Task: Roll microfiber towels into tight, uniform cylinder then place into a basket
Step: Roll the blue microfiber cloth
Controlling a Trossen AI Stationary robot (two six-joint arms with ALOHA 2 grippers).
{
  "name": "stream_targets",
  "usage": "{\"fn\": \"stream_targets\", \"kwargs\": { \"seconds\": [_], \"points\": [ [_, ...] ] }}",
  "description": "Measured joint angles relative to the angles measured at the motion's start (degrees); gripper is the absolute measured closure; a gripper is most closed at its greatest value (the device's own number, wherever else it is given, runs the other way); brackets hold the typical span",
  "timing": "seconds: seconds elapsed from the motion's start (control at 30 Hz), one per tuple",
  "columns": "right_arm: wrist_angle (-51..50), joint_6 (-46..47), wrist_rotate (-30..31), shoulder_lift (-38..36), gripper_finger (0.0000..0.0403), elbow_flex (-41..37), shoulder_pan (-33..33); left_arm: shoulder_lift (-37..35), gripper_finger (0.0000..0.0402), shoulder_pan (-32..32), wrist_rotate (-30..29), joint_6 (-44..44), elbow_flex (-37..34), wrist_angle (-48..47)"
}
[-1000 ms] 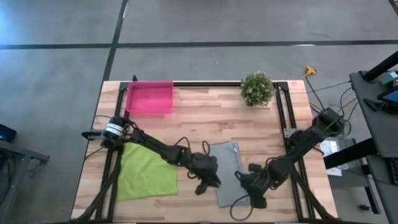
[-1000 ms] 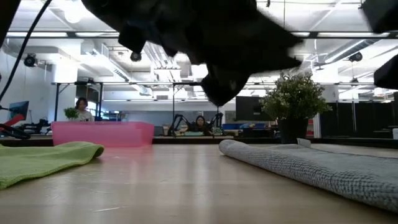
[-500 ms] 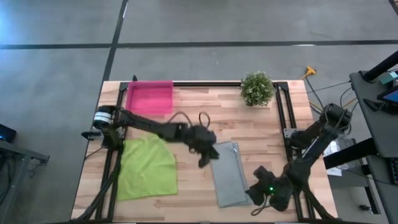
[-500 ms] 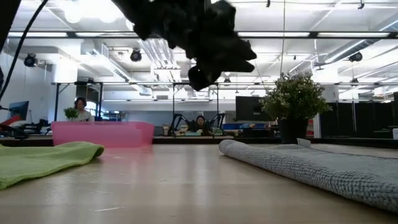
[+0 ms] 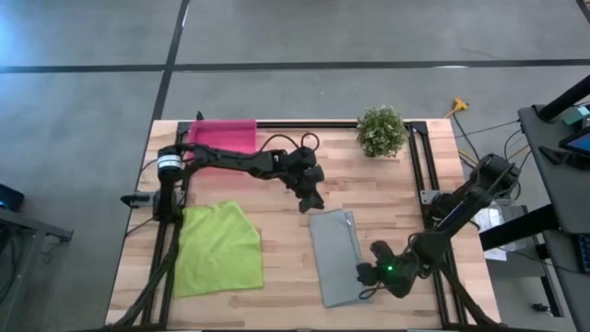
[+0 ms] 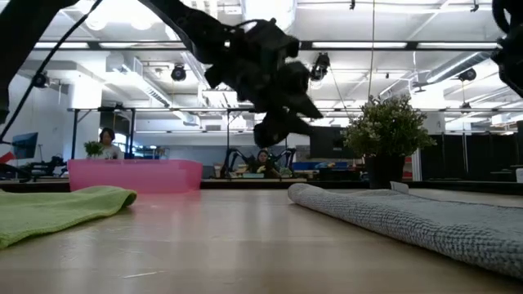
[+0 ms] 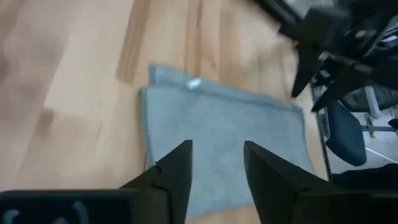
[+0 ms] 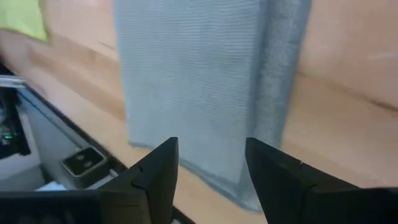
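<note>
Now both claws have pulled off the grey towel (image 5: pixel 337 257), lower centre and folded narrow, not rolled. The left claw (image 5: pixel 309 199) hangs open and empty above it; the right claw (image 5: pixel 364 275), open and empty, sits at its lower-right edge. The pink basket (image 5: pixel 221 145) waits upper left, so rolling remains.

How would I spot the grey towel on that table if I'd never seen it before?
Start at the wooden table and find the small potted plant at its far edge. Nearer than the plant lies the grey towel, folded into a long strip. The other towel is lime green and lies spread out.
</note>
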Motion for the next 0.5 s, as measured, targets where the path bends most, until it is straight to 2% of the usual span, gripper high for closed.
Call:
{"fn": "stream_targets", "kwargs": {
  "seconds": [0.07,0.23,0.5],
  "points": [
    [0.8,0.4,-2.3,0.8,0.0222,0.1,-0.7,0.3,0.0252,0.0,0.5,-0.1,-0.5,-0.1],
    [1.9,0.6,-3.0,3.1,0.0217,-0.1,-0.7,0.0,0.0226,-0.7,4.0,-0.1,-0.8,0.0],
    [4.1,0.3,-1.6,6.7,0.0217,-0.1,-1.1,-0.9,0.0224,-2.3,5.1,-1.6,-0.7,0.1]
  ]
}}
